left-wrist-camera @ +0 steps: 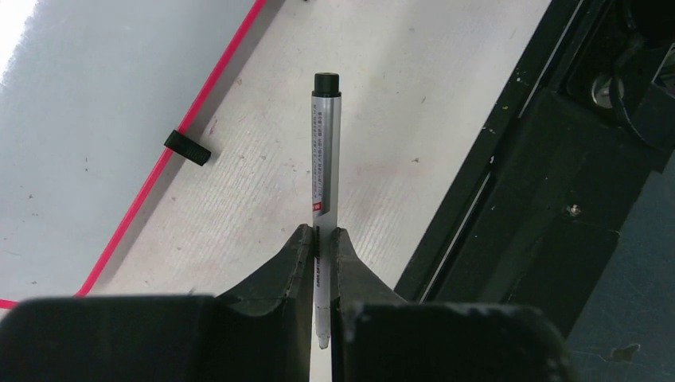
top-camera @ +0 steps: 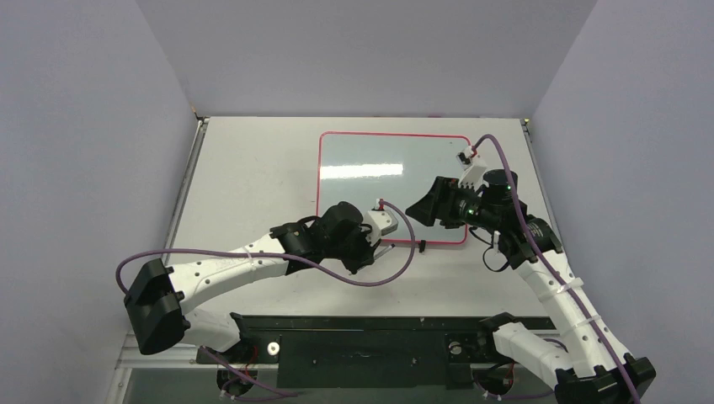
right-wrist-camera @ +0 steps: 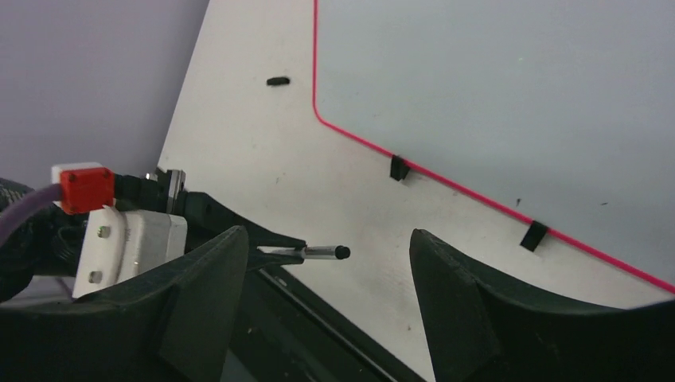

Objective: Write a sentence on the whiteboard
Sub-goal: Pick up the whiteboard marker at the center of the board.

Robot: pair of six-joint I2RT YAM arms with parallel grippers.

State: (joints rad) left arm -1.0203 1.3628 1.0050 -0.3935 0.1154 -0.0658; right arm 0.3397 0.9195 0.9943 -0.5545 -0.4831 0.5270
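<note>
The whiteboard (top-camera: 370, 151) lies flat mid-table, white with a thin red rim and two black tabs (right-wrist-camera: 399, 167) on its near edge. Its surface is blank; no sentence shows on it. My left gripper (top-camera: 376, 244) is just off the board's near edge and is shut on a silver marker (left-wrist-camera: 325, 151). The marker's black end points away from the palm, over bare table. My right gripper (top-camera: 418, 208) hovers over the board's near right part, open and empty. In the right wrist view its jaws stand wide apart (right-wrist-camera: 328, 239), with the marker (right-wrist-camera: 322, 253) between them further off.
A black base rail (top-camera: 362, 337) runs along the table's near edge, close to the left gripper, and also shows in the left wrist view (left-wrist-camera: 541, 159). A small black piece (right-wrist-camera: 278, 80) lies on the table left of the board. Grey walls enclose the table.
</note>
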